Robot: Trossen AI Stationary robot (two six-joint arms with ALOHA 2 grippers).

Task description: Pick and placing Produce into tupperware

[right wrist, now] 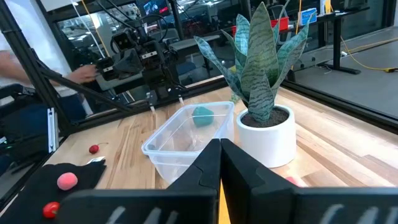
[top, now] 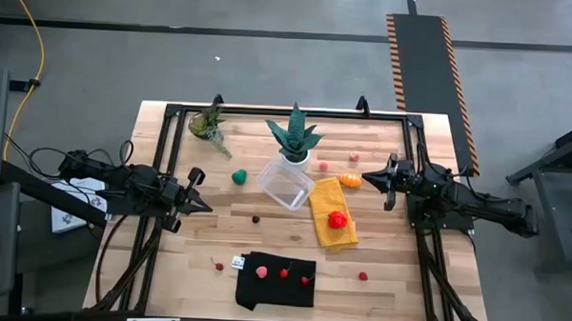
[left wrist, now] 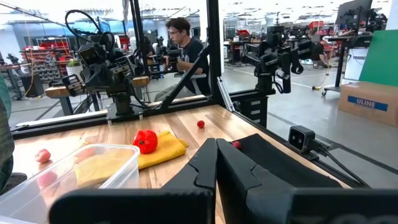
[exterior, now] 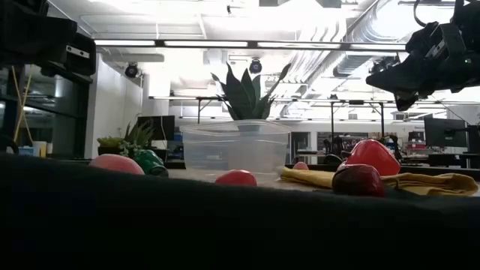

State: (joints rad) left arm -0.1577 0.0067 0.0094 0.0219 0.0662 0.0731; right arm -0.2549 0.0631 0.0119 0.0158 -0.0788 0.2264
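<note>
Bench [top: 396, 279]: wood top, both arms parked at mid-height on opposite side edges, pointing inward. Left gripper [top: 203, 204] near the left edge, jaws clenched, holding nothing. Right gripper [top: 366, 178] near the right edge, jaws clenched, also holding nothing.

Black cloth [top: 274, 286] lies by the near edge, with three small red and pink produce pieces [top: 284, 272] on it. Yellow cloth [top: 334, 198] sits right of centre, a red pepper [top: 337, 219] on top. White pot with spiky plant [top: 294, 142] stands toward the far edge; a smaller plant [top: 208, 123] is near the far-left corner.

Tupperware [top: 285, 182]: clear, no lid, mid-bench, just beside the pot and touching the yellow cloth's edge. Looks empty.

Loose produce: green piece [top: 239, 178] left of the tupperware, orange piece [top: 351, 181] just off the right gripper tip, dark piece [top: 256, 219] mid-bench, a red one [top: 363, 276] toward the near-right corner.
</note>
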